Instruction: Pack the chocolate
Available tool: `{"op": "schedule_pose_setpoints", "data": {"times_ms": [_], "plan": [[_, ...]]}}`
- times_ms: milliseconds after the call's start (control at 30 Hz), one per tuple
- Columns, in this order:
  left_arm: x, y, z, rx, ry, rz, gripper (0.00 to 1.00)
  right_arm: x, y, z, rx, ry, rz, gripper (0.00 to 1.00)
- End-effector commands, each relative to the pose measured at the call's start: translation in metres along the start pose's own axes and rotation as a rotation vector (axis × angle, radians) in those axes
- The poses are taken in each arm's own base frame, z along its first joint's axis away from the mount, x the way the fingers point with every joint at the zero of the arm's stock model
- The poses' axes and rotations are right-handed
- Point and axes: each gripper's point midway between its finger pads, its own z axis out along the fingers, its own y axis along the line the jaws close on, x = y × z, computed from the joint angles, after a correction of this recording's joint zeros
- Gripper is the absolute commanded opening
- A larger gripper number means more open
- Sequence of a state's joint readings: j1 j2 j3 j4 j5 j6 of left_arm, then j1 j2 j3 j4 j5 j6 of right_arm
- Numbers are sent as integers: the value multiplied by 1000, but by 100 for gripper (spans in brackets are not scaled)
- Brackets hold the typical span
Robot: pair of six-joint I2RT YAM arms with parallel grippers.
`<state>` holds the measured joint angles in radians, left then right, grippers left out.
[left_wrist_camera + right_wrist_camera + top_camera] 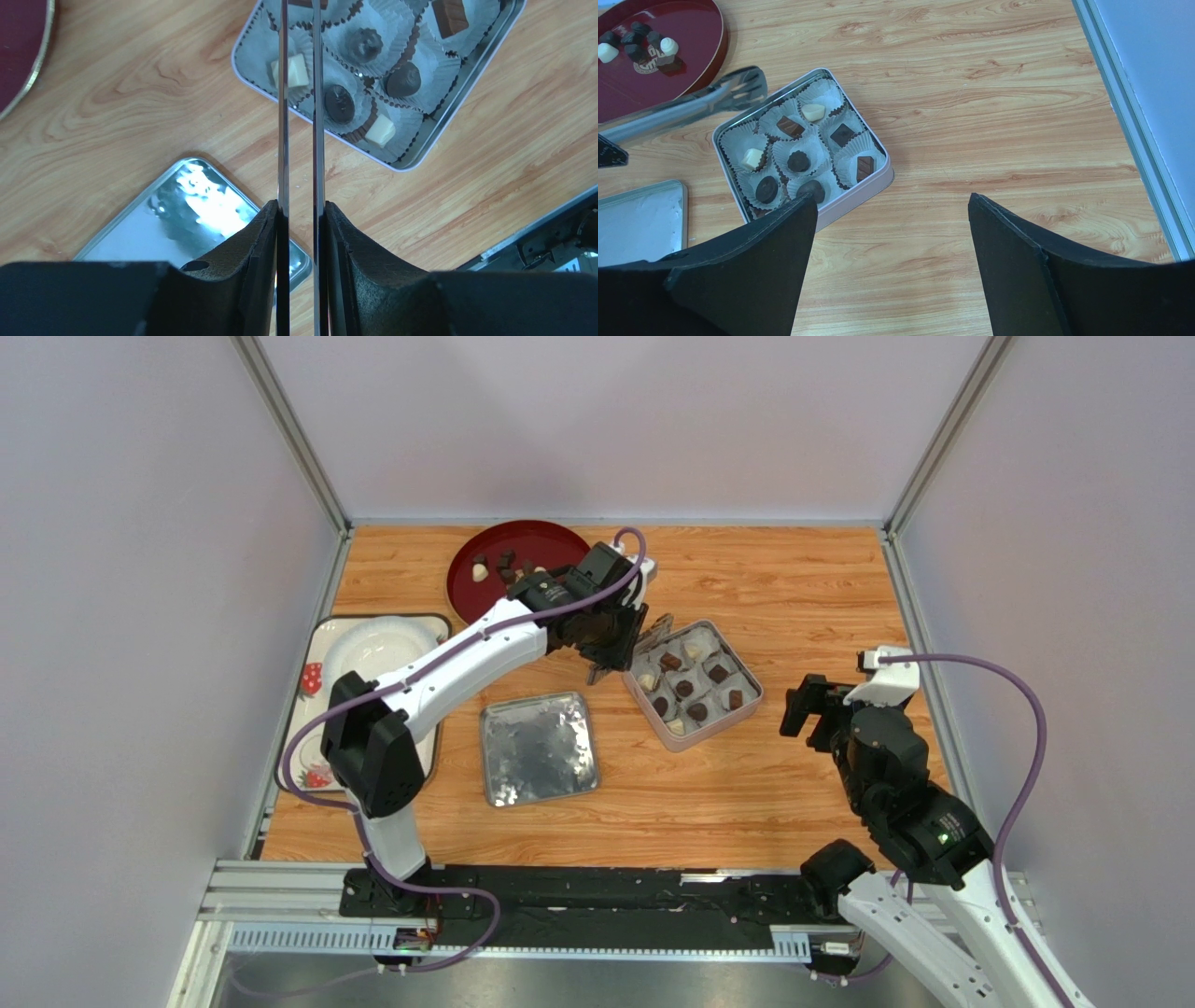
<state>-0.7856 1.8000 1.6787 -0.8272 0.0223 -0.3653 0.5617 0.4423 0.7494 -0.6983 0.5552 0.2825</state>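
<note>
Left gripper (pixel 300 207) clamps metal tongs (pixel 317 140) beside the tin (pixel 861 199).
Chocolate (pixel 339 103) sits just beyond the tong tips; right gripper (pixel 891 199) stands wide, empty.

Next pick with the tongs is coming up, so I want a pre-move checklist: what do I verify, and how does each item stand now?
1. Grip on the tongs: ok, both blades pinched between the left fingers.
2. Tong tips empty: cannot tell; they lie by the far corner of the tin, no piece showing, blades overlapping when seen from the side.
3. Supply: ok, several pieces of chocolate on the red plate.
4. Free cup in the tin: none; all nine cups are filled.
5. Right fingers clear: ok, open, empty, apart from the tin.
6. The lid: ok, flat beside the tin.
</note>
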Motion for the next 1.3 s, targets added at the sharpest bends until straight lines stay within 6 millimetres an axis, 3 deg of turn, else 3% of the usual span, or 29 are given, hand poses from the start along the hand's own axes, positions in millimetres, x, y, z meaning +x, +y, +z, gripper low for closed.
{"op": "schedule_pose_setpoints", "data": {"times_ms": [0,167,533,733,967,1267], "plan": [[-51,15,-42,-27,-211,26,36,-11,3,0,-12,-38,11,83],[-76,49,-21,-49,-269,24,36,-10,2,0,-8,-37,13,83],[-126,93,39,-40,-375,94,38,-8,-1,0,9,-33,4,83],[-126,97,80,-9,-350,115,40,-7,0,2,14,-24,-4,83],[-108,106,125,-10,-280,113,42,-6,0,4,17,-14,-11,83],[-88,113,145,-16,-202,140,47,-4,1,5,16,-7,-17,82]]}}
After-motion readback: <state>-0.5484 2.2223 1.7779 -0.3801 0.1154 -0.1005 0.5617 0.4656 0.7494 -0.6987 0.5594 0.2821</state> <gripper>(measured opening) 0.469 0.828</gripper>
